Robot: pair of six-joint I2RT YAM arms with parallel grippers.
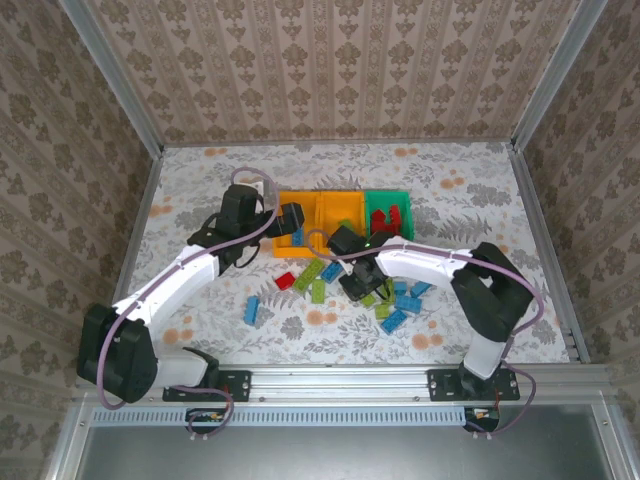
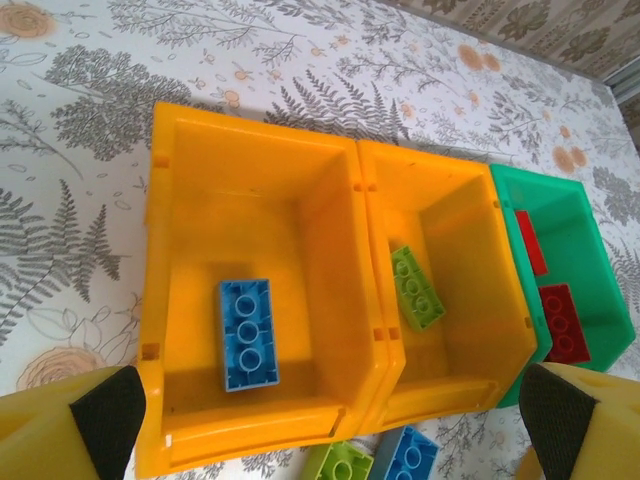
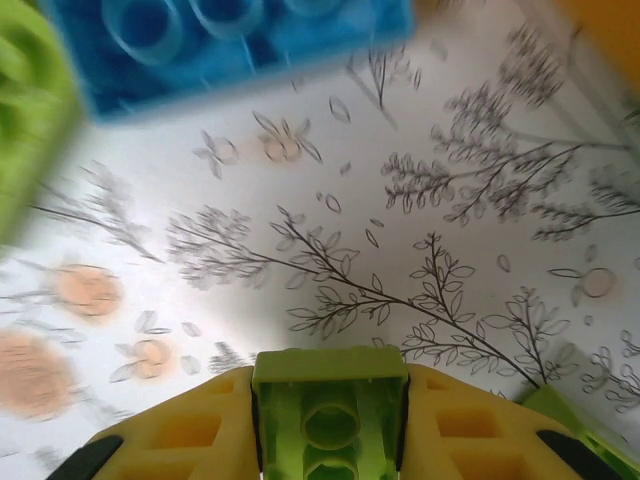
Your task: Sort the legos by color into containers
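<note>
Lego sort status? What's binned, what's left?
Done: one blue brick in the left orange bin, one lime brick in the middle orange bin, two red bricks in the green bin. In hand: right gripper shut on a second lime brick; left gripper open over the bins. Left: roughly ten loose bricks, mixed colors.

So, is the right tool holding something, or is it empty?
Holding. In the right wrist view a lime green brick sits clamped between the yellow fingers of the right tool.
</note>
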